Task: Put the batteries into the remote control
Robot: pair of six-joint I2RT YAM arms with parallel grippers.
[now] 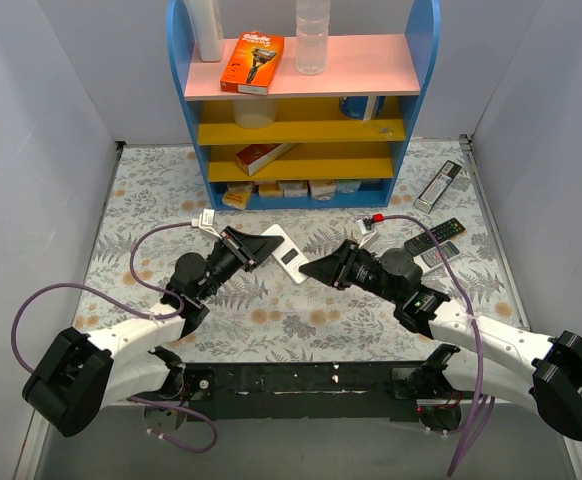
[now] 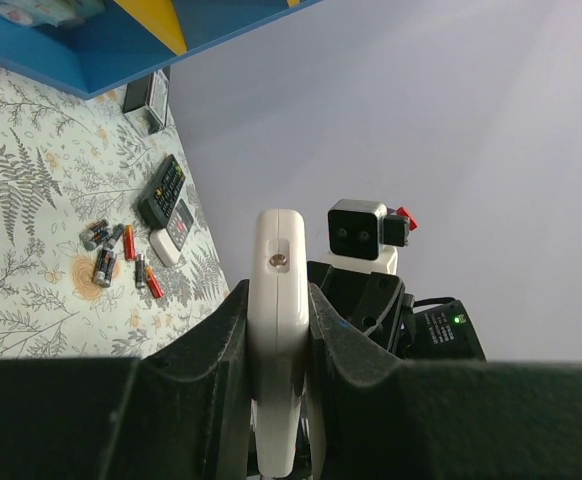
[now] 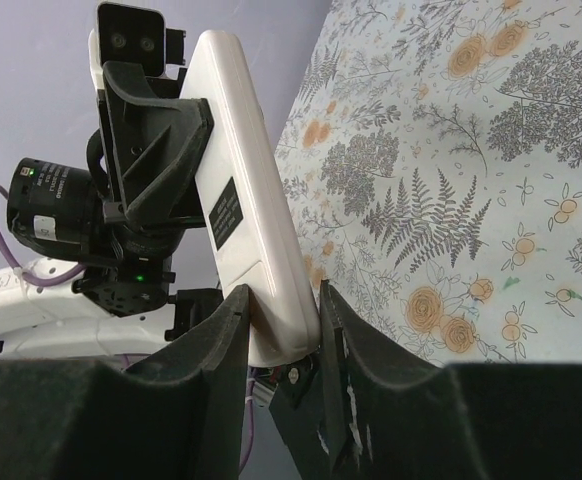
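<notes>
the remote [image 1: 287,256] is up off the table [image 1: 151,190], caught between the two arms about mid-table, in front of the shelf [image 1: 423,60]. its plain white side with the little grey mark faces up. the left gripper [image 2: 277,335] has its jaws clamped tight on the remote's flat faces at one end. the right gripper [image 3: 283,322] has its jaws narrowed onto the other end, both fingers against it as far as i can see. the batteries [image 2: 121,258] lie loose in a small bunch on the table off to the right, just beside the black remotes [image 2: 163,190], well apart from the held remote.
</notes>
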